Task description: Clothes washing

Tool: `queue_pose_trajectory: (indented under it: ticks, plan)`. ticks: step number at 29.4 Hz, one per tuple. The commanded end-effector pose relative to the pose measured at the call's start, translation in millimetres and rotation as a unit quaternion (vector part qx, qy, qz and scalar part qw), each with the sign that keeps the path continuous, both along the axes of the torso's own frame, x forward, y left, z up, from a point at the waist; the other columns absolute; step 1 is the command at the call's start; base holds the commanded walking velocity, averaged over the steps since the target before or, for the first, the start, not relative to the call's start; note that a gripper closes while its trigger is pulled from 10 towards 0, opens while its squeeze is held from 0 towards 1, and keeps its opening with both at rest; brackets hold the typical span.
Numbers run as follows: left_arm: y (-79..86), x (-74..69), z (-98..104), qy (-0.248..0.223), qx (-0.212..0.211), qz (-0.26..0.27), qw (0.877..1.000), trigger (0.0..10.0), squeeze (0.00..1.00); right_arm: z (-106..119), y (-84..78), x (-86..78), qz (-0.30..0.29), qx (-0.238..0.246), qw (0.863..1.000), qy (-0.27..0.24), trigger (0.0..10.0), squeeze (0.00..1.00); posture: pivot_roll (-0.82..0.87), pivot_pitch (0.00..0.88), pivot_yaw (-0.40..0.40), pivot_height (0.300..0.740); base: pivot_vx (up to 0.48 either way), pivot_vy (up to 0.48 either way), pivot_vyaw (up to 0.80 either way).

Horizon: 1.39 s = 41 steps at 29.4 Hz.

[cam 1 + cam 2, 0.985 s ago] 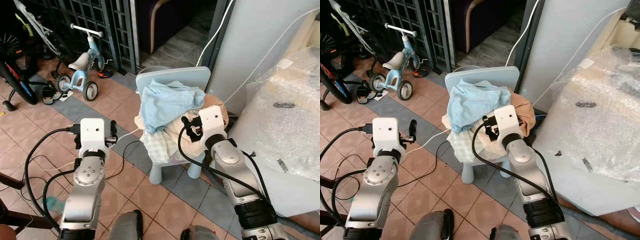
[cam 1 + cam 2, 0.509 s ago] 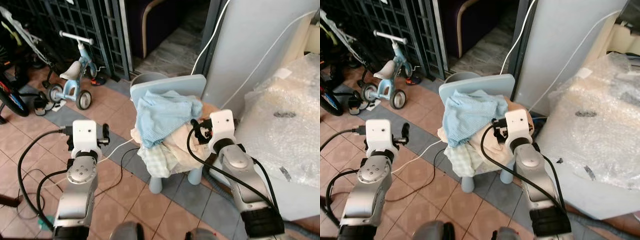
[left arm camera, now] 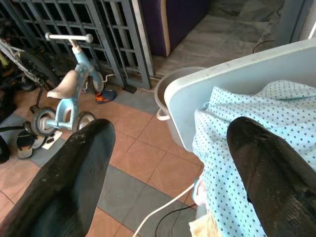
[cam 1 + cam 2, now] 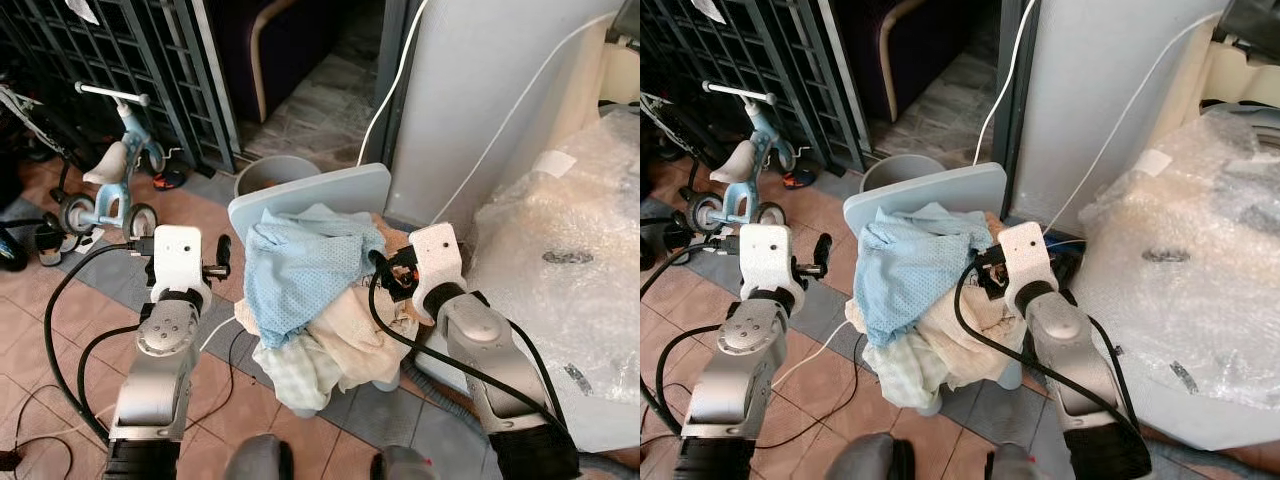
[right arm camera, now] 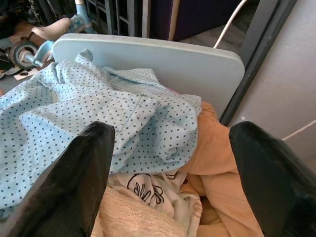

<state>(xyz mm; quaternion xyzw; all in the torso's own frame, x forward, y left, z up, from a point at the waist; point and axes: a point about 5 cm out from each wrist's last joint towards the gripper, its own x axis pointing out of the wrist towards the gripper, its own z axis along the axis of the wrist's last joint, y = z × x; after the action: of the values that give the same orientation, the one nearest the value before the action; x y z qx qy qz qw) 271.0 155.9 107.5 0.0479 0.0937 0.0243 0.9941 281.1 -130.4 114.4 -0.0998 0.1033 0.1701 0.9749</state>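
Light-blue dotted cloth (image 4: 305, 270) is lying heaped on pale plastic chair (image 4: 310, 197); right gripper (image 5: 170, 163) is hovering spread over it, left gripper (image 3: 168, 168) spread alongside.

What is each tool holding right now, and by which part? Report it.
Nothing is held. The right tool hangs open above the blue dotted garment on the chair; the left tool is open beside the chair, touching nothing.

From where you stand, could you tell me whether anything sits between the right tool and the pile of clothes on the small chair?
Nothing visible does. The right tool is open and hovers just above the clothes pile, with the blue dotted garment and the orange one lying between its fingers.
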Motion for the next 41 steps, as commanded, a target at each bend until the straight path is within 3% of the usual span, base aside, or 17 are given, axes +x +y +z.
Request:
queue_pose_trajectory:
  ticks: [1, 5, 7, 9, 15, 17, 20, 32, 38, 41]
  plan:
    - [5.5, -8.6, -5.7, 0.026, 0.014, 0.009, 1.0, 10.0, 0.0, -0.8, 12.8, -2.8, 0.026, 0.012, 1.0, 0.004, 10.0, 0.0, 0.01, 0.139, 0.075, 0.74, 0.0, 0.0, 0.0]
    - [1.9, -18.6, -17.9, 0.072, 0.03, -0.026, 0.997, 10.0, 0.0, -4.9, 27.8, 3.5, 0.022, 0.051, 0.998, 0.032, 10.0, 0.0, 0.03, 0.136, 0.053, 0.74, 0.0, 0.0, 0.0]
    - [-2.2, -23.9, -24.5, 0.104, 0.028, -0.055, 0.993, 10.0, 0.0, -6.3, 40.8, 12.1, 0.026, 0.043, 0.998, 0.025, 10.0, 0.0, 0.05, 0.138, 0.037, 0.74, 0.0, 0.0, 0.0]
    - [0.0, -25.4, -21.8, 0.101, 0.024, -0.043, 0.994, 10.0, 0.0, -7.9, 44.7, 18.5, 0.023, 0.02, 0.999, 0.013, 10.0, 0.0, 0.06, 0.143, 0.031, 0.74, 0.0, 0.0, 0.0]
    - [1.3, -36.1, -19.4, 0.099, -0.007, -0.052, 0.994, 10.0, 0.0, -23.0, 39.3, 33.0, -0.009, 0.004, 0.999, 0.04, 10.0, 0.0, 0.09, 0.167, -0.007, 0.74, 0.0, 0.0, 0.0]
    - [0.1, -37.0, -16.3, 0.087, -0.009, -0.06, 0.994, 10.0, 0.0, -35.4, 32.7, 38.1, -0.03, -0.018, 0.997, 0.068, 10.0, 0.0, 0.1, 0.168, -0.018, 0.74, 0.0, 0.0, 0.0]
    - [-0.3, -38.0, -12.8, 0.074, 0.01, -0.064, 0.995, 10.0, 0.0, -40.8, 31.3, 46.0, -0.045, -0.007, 0.996, 0.078, 10.0, 0.0, 0.12, 0.168, -0.033, 0.74, 0.0, 0.0, 0.0]
    - [4.6, -41.1, 10.1, 0.015, 0.018, -0.034, 0.999, 10.0, 0.0, -3.2, 61.8, 79.5, -0.03, 0.026, 0.999, -0.001, 10.0, 0.0, 0.16, 0.216, -0.046, 0.74, 0.0, 0.0, 0.0]
    - [8.8, -40.4, 17.5, 0.008, 0.026, -0.013, 1.0, 10.0, 0.0, 11.8, 56.3, 91.3, -0.013, -0.003, 1.0, -0.015, 10.0, 0.0, 0.16, 0.255, -0.038, 0.74, 0.0, 0.0, 0.0]
    - [8.6, -42.0, 19.8, 0.005, 0.022, -0.005, 1.0, 10.0, 0.0, 13.2, 47.2, 94.4, 0.008, -0.023, 1.0, 0.017, 10.0, 0.0, 0.13, 0.266, -0.049, 0.74, 0.0, 0.0, 0.0]
